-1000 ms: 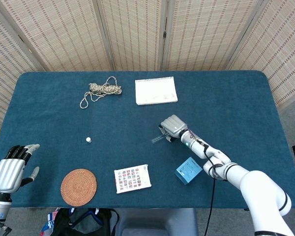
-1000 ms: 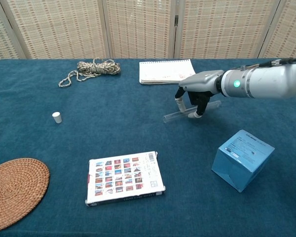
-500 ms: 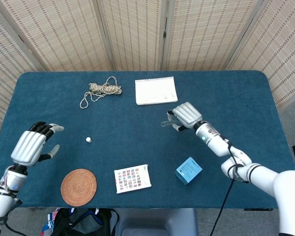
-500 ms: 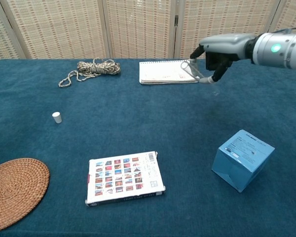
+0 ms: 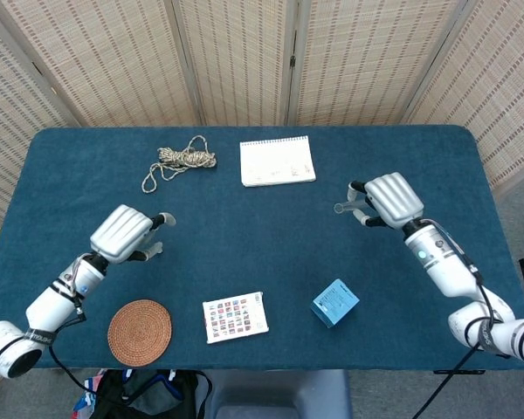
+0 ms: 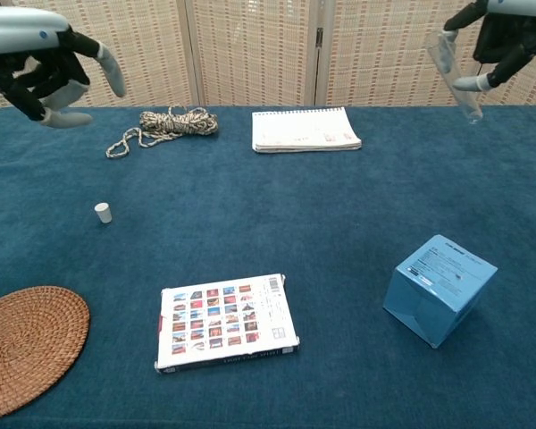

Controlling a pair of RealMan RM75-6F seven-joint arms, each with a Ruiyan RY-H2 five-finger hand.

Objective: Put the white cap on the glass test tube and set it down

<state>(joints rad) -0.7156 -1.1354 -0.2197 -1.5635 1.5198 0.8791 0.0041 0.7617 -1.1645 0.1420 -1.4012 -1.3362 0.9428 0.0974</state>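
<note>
We hold the glass test tube (image 6: 456, 79) in our right hand (image 5: 391, 199), raised well above the blue table (image 5: 402, 166) on the right side. The fingers are curled around the tube and the thumb presses it from the other side; in the chest view the tube hangs tilted, its upper end at the fingertips and its lower end pointing down and to the right. In the head view the tube sticks out to the left of the hand as a short clear stub.

Our left hand (image 5: 122, 233) is lifted over the left part of the table, fingers loosely bent and apart, with nothing in it. The chest view shows it high at the left edge, palm side dark, thumb out to the right.

The white cap (image 6: 103, 212) stands on the cloth at the left, apart from both hands; in the head view our left hand covers it. Near of it, at the near left edge, lies a round woven coaster (image 6: 27, 347). A picture card book (image 6: 227, 322) lies flat near the middle of the near edge, and a light blue box (image 6: 439, 288) sits to its right, turned at an angle. At the far side we see a coil of rope (image 6: 166, 126) on the left and a spiral notebook (image 6: 305, 130) in the middle. Woven folding screens (image 5: 244, 57) stand behind the table.
</note>
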